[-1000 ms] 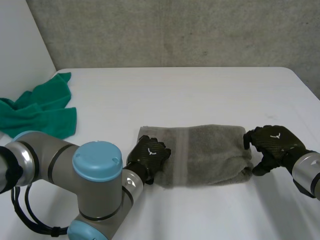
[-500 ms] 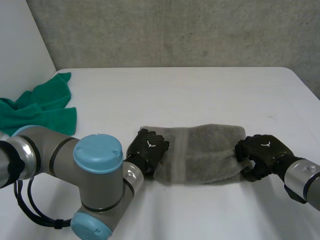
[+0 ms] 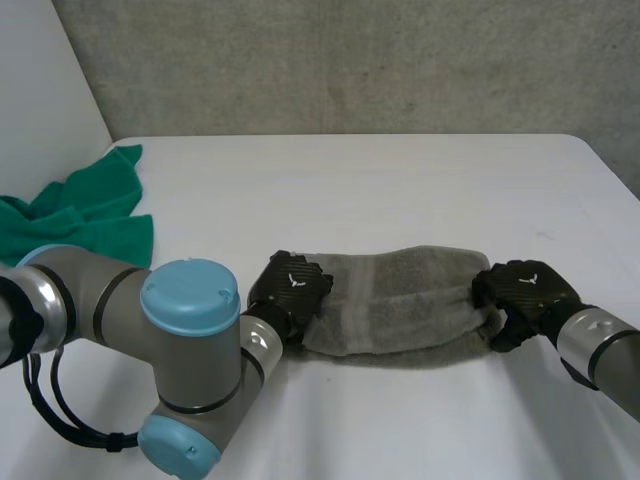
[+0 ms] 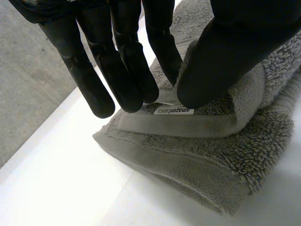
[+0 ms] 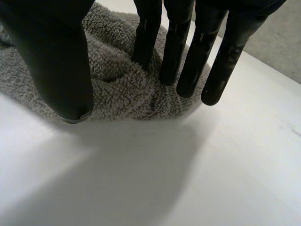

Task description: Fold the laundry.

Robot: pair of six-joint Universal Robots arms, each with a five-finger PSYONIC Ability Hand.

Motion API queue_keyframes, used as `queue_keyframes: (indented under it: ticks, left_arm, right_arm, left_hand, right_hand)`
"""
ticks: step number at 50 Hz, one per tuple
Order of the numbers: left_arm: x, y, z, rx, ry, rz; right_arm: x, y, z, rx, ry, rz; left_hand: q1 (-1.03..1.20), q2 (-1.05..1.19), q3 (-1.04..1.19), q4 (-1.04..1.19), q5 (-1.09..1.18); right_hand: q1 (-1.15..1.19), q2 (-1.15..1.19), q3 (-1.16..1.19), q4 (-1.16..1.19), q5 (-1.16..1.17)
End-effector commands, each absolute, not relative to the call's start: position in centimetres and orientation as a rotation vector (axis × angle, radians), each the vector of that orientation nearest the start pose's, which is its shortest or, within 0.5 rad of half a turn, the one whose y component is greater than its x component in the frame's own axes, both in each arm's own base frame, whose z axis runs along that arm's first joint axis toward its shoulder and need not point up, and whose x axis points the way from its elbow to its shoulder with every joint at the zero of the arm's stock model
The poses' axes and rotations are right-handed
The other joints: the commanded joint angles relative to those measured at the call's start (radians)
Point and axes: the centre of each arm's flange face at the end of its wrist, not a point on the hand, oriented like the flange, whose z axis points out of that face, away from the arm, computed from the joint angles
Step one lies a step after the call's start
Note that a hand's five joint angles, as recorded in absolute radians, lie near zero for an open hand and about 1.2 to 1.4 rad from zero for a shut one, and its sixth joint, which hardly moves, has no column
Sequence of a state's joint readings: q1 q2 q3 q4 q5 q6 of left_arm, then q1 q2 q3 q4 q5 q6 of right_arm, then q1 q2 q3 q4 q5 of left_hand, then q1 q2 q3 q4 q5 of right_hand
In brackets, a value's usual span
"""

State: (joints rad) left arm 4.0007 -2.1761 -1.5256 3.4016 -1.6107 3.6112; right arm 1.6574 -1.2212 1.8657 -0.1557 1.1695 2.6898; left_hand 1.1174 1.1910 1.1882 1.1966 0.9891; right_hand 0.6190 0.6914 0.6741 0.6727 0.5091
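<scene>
A folded grey towel [image 3: 400,300] lies across the near middle of the white table [image 3: 400,180]. My left hand [image 3: 290,285] is at its left end. In the left wrist view the thumb and fingers [image 4: 117,70] pinch the upper fold of the towel [image 4: 197,160] by its small white label [image 4: 173,110]. My right hand [image 3: 525,290] is at the towel's right end. In the right wrist view its thumb and fingers [image 5: 188,52] close round the bunched end of the towel [image 5: 117,84], which rests on the table.
A crumpled green cloth [image 3: 80,215] lies at the table's far left edge. A grey concrete wall stands behind the table. My left arm's big elbow joint [image 3: 190,370] sits low at the near left.
Both hands have closed on the towel's ends and the left has raised its end a little. The towel has gone from flat to bunched, and the left hand's fingers have curled tighter.
</scene>
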Motion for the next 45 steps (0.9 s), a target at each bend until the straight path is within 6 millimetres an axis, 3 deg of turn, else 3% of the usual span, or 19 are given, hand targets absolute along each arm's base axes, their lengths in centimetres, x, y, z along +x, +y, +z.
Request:
queue_keyframes:
  ticks: [1,2,7,9,11,13,16,20,31,39,43,45]
  left_arm:
    - [-34.5,-20.2,12.9,1.439,2.204,-1.915]
    - [-34.5,-20.2,12.8,1.441,2.204,-1.914]
    - [-34.4,-20.1,13.3,1.425,2.197,-1.92]
    - [-34.0,-20.3,14.0,1.378,2.186,-1.929]
    - [-33.8,-20.3,14.3,1.353,2.181,-1.93]
    - [-33.6,-20.4,14.7,1.325,2.175,-1.931]
    - [-33.4,-20.3,15.3,1.304,2.166,-1.942]
    - [-32.9,-20.3,16.0,1.277,2.157,-1.954]
    - [-31.7,-21.2,17.2,1.205,2.149,-1.967]
    - [-29.4,-22.6,18.1,1.098,2.152,-1.955]
    - [-29.1,-23.1,18.1,1.073,2.152,-1.953]
    - [-28.9,-23.2,18.3,1.062,2.151,-1.956]
  right_arm:
    - [20.4,-27.8,13.2,-0.982,2.334,-1.582]
    - [20.4,-27.8,13.2,-0.979,2.335,-1.583]
    - [20.1,-27.3,13.0,-0.945,2.373,-1.559]
    - [19.9,-26.5,13.9,-0.957,2.364,-1.586]
    - [19.9,-25.8,14.7,-0.969,2.346,-1.613]
    - [19.8,-24.6,15.5,-0.995,2.333,-1.63]
    - [19.4,-23.7,15.1,-1.021,2.369,-1.573]
    - [18.0,-23.2,14.5,-0.993,2.46,-1.45]
    - [16.6,-24.4,15.8,-1.018,2.471,-1.491]
    - [12.8,-27.7,17.6,-0.954,2.575,-1.592]
    - [14.6,-27.9,19.5,-1.059,2.487,-1.655]
    - [17.4,-27.5,21.2,-1.13,2.359,-1.712]
  left_hand:
    - [0.279,0.205,0.208,0.2,0.233]
    - [0.279,0.205,0.208,0.2,0.233]
    - [0.279,0.205,0.208,0.2,0.233]
    - [0.256,0.182,0.185,0.177,0.21]
    - [0.101,0.027,0.03,0.022,0.055]
    - [-0.225,-0.298,-0.295,-0.304,-0.271]
    - [-0.48,-0.554,-0.551,-0.559,-0.526]
    - [-0.569,-0.643,-0.64,-0.648,-0.615]
    - [-0.731,-0.804,-0.801,-0.81,-0.777]
    - [-0.769,-0.842,-0.84,-0.848,-0.815]
    - [-0.772,-0.845,-0.843,-0.851,-0.818]
    - [-0.772,-0.845,-0.843,-0.851,-0.818]
  right_hand:
    - [0.606,0.534,0.551,0.553,0.542]
    - [0.776,0.703,0.72,0.722,0.711]
    - [0.777,0.705,0.722,0.724,0.713]
    - [0.777,0.705,0.722,0.724,0.713]
    - [0.777,0.705,0.722,0.724,0.713]
    - [0.777,0.705,0.722,0.724,0.713]
    - [0.777,0.705,0.722,0.724,0.713]
    - [0.777,0.705,0.722,0.724,0.713]
    - [0.777,0.705,0.722,0.724,0.713]
    - [0.777,0.705,0.722,0.724,0.713]
    - [0.777,0.705,0.722,0.724,0.713]
    - [0.777,0.705,0.722,0.724,0.713]
